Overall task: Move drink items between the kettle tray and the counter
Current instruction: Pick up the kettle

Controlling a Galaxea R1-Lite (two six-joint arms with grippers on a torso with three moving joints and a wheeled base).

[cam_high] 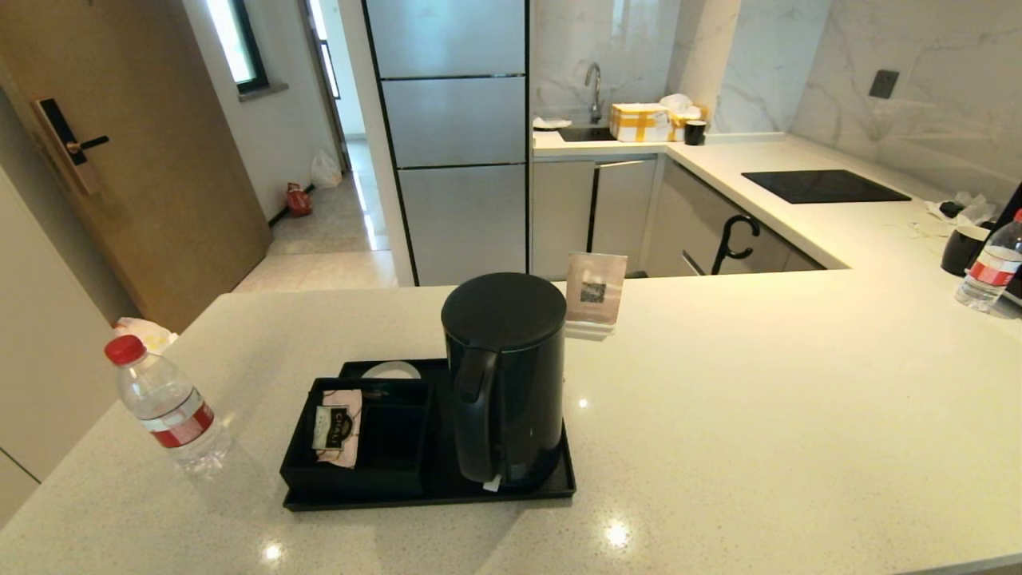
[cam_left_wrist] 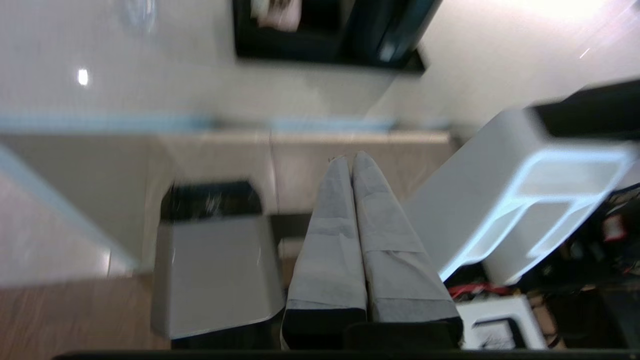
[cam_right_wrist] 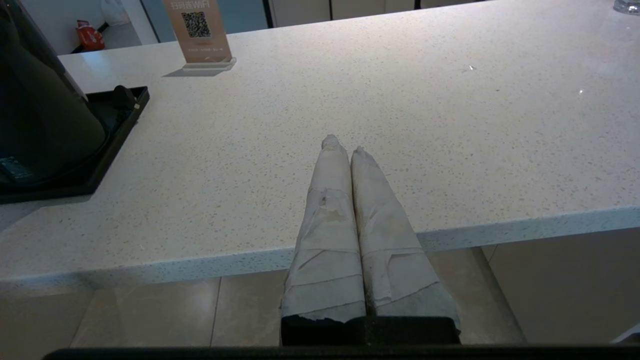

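Note:
The tall black kettle stands on the right half of the black tray, its handle towards me; it also fills the edge of the right wrist view as the kettle. A clear water bottle with a red cap stands on the pale counter left of the tray. A second such bottle stands at the far right. Neither arm shows in the head view. My left gripper is shut and empty raised above the counter's height. My right gripper is shut and empty at the counter edge, right of the tray.
The tray's square box holds a pink tea sachet. A QR sign stand sits behind the kettle. A black mug and cooktop lie at the right rear. A grey bin and my white base are below the counter.

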